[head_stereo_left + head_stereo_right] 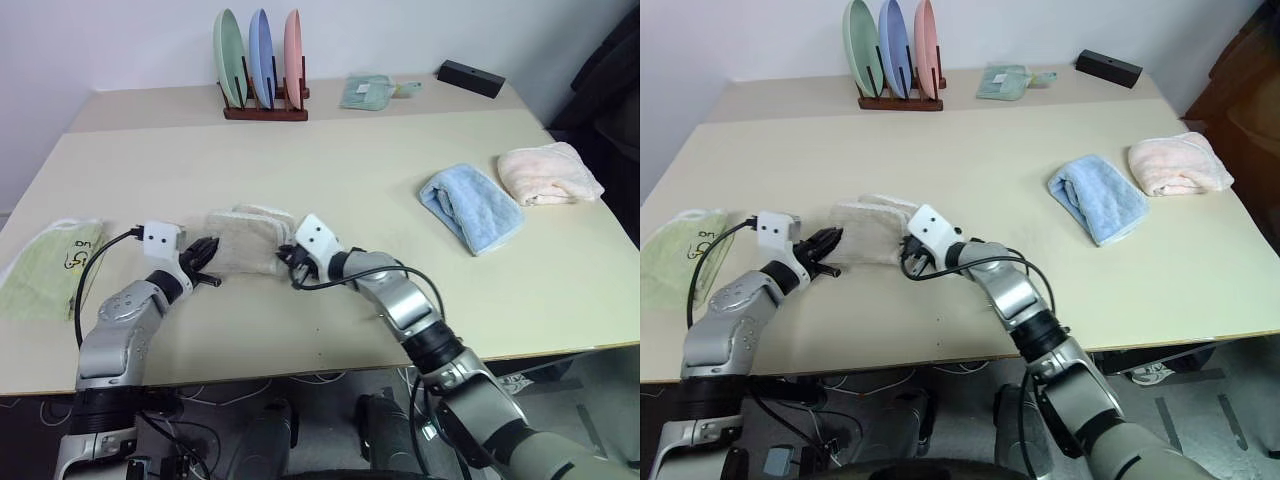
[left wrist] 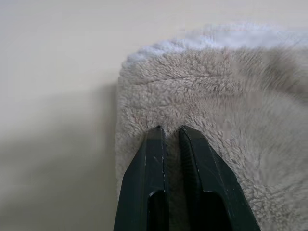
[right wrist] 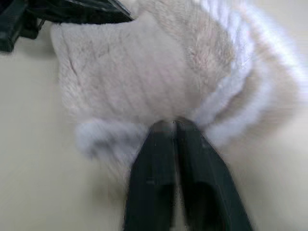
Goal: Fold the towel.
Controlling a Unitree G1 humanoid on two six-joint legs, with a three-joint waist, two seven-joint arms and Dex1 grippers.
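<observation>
The beige towel (image 1: 245, 240) lies folded into a small thick pad on the table, near the front, with white edging along its far side. My left gripper (image 1: 205, 262) is at the pad's left edge. In the left wrist view its fingers (image 2: 154, 159) stand almost together, with their tips pressed into the pile of the towel (image 2: 216, 106). My right gripper (image 1: 290, 258) is at the pad's right edge. Its tips (image 3: 174, 122) are close together and sunk in the towel's white edging (image 3: 231, 91). Across the pad, the right wrist view catches the left gripper (image 3: 72, 12).
A light-blue folded towel (image 1: 470, 208) and a pale-pink one (image 1: 550, 175) lie at the right. A green cloth (image 1: 50, 268) lies at the table's left edge. At the back stand a plate rack (image 1: 262, 60), a small greenish cloth (image 1: 368, 92) and a black box (image 1: 470, 78).
</observation>
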